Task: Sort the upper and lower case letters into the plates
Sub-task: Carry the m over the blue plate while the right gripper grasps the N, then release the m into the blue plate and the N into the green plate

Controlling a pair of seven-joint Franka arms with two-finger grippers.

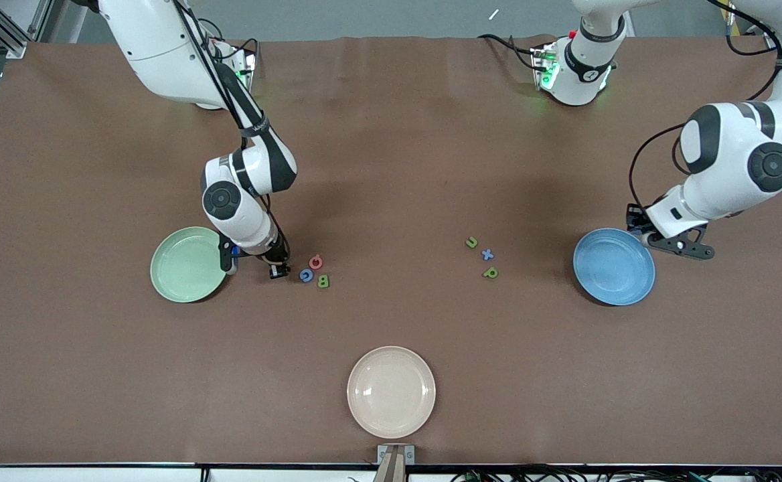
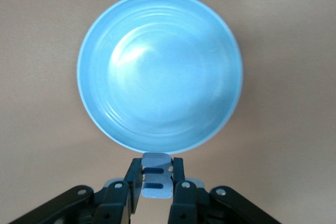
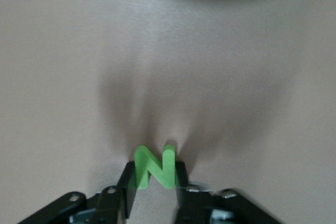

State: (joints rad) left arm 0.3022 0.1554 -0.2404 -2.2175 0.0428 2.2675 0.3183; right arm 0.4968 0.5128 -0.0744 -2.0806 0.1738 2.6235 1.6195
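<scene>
Cream plate [image 1: 391, 391]: nearest the front camera, mid-table.
Blue C [image 1: 306, 275], green B [image 1: 323, 281], red Q [image 1: 315, 262]: clustered on the table just beside the right gripper.
Green p [image 1: 491, 272], blue x [image 1: 488, 254], green u [image 1: 472, 242]: loose group toward the blue plate.
Right gripper [image 1: 278, 271]: down at the table beside the pale green plate [image 1: 187, 264], fingers closing on a green N [image 3: 153, 168].
Left gripper [image 1: 639, 224]: over the blue plate's [image 1: 614, 266] rim, pinching a pale blue letter [image 2: 156, 176], unreadable.
</scene>
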